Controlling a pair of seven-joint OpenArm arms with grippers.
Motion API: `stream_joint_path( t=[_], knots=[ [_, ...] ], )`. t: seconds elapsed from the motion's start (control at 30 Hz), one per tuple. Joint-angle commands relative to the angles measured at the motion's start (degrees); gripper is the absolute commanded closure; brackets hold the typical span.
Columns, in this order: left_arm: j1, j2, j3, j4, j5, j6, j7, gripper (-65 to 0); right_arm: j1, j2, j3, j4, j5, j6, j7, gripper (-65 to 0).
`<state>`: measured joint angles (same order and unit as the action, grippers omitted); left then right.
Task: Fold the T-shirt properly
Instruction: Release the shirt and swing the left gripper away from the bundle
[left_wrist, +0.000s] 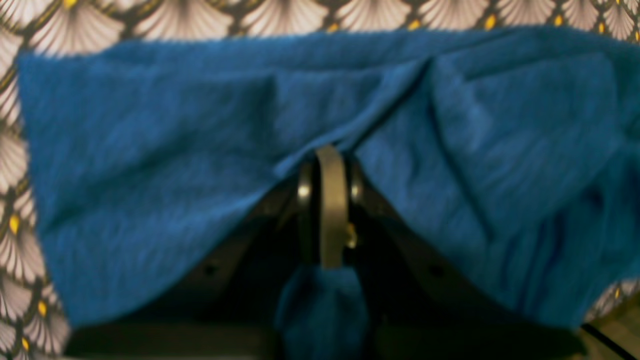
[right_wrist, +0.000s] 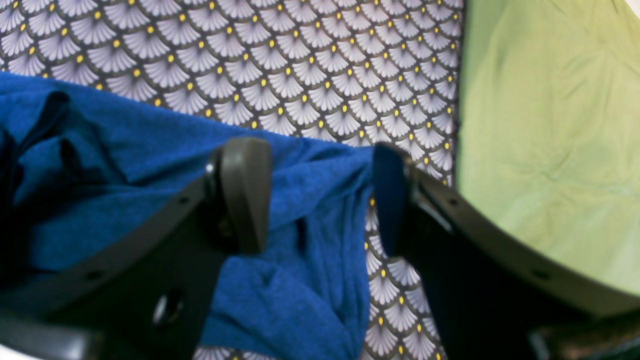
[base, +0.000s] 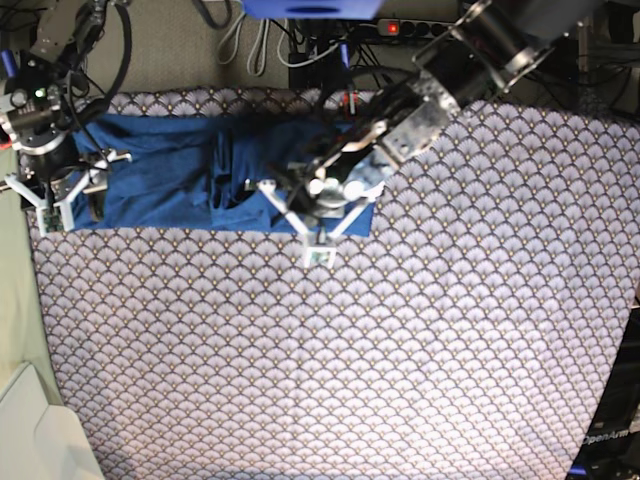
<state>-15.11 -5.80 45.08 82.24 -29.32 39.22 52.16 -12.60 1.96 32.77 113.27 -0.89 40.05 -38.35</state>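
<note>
The blue T-shirt (base: 170, 170) lies crumpled in a long band across the far left of the table. In the base view my left gripper (base: 318, 240) is at the shirt's right end, by its near edge. The left wrist view shows that gripper (left_wrist: 327, 155) shut, with its fingers bare above the T-shirt (left_wrist: 150, 175) fabric and a tuft pinched below them. My right gripper (base: 68, 200) is at the shirt's left end. In the right wrist view the right gripper (right_wrist: 317, 200) is open, its fingers (right_wrist: 245, 195) set on either side of a fold of the T-shirt (right_wrist: 125, 150).
The scallop-patterned table cloth (base: 400, 350) covers the table. A green cloth (right_wrist: 550, 125) lies past the table's left edge, just beyond the right gripper. A white box (base: 40, 440) stands at the near left corner. Cables and a power strip (base: 400, 25) run behind the table.
</note>
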Motion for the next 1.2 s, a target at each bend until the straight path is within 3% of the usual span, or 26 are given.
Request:
stream_joint_path(
  t=[0.0,0.17,0.37,0.5,0.6,0.8,0.97,1.17],
  knots=[
    [-2.16,1.19,0.59,-0.52,-0.61,0.78,-1.3,-0.1,0.34,0.99,0.24,1.14,0.75,-0.05,1.38,-33.2],
    [-5.85,4.7,4.28,-4.74,-0.61,0.78,-6.49,-0.1,0.34,1.25,0.15,0.97,0.75,-0.05,1.38,-33.2],
    [-7.08,10.95,4.46,-9.67,-0.61,0.78,-8.51,-0.1,0.34,2.4,0.15,0.97,0.75,-0.05,1.38,-33.2],
    [-7.17,11.91,3.93,-7.99,-0.7,0.78,-13.0,-0.1,0.34,3.1,0.24,0.88,0.75,-0.05,1.38,-33.2],
    [-7.0,11.21,-0.38,-4.3,-0.7,0.78,-14.75,-0.1,0.34,3.71,0.32,0.88,0.75,-0.05,1.38,-33.5],
    [-3.66,3.74,-15.59,7.04,-1.14,0.78,-14.58,-0.1,1.74,3.71,5.25,0.62,0.75,-0.05,0.94,-33.7],
    [1.44,-7.52,-23.23,13.28,-1.23,0.78,-9.92,-0.1,1.3,3.71,5.86,0.53,0.75,-0.05,0.85,-34.8],
    [13.4,-20.26,-32.55,19.79,-2.2,0.78,-8.16,-0.6,1.74,2.92,5.51,-1.23,0.75,-0.05,0.77,-45.1]
  ],
)
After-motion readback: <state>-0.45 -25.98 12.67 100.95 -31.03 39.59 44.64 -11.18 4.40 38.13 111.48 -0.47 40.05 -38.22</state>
